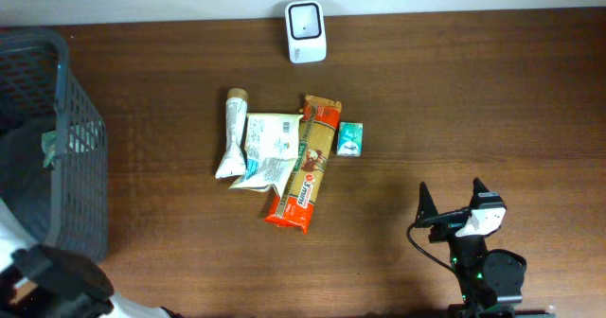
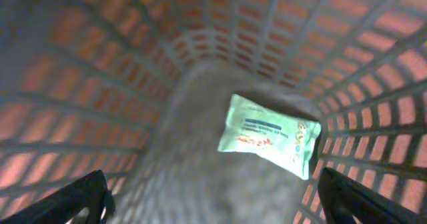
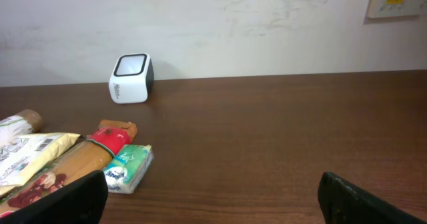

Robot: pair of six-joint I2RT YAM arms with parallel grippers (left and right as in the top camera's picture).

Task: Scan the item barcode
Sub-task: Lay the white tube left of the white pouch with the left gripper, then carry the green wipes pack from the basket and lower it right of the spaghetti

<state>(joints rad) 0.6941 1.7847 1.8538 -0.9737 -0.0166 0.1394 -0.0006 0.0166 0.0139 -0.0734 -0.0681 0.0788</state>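
The right claw (image 1: 452,193) is held wide open and empty at about 5 o'clock on the desk (image 1: 473,91), well apart from the goods. The left claw (image 2: 213,184) is likewise spread wide with nothing gripped, hung over the inside of the grey basket (image 1: 80,138) at 9 o'clock, where a green packet (image 2: 269,135) is seen lying on the bottom. Nearest the right claw, toward its 11 o'clock, a small teal tissue pack (image 1: 350,139) is found just beside a long spaghetti packet (image 1: 305,167). Beyond these a white pouch (image 1: 267,150) and a tube (image 1: 233,133) are laid side by side. The tissue pack is judged light, soft and film-slick, so it is best taken across its narrow width with a gentle squeeze. Which face carries its barcode cannot be told. The spaghetti is judged stiff but brittle, and would be gripped at mid-length. Farthest off, at 12 o'clock by the wall, the white barcode scanner (image 1: 306,31) is stood
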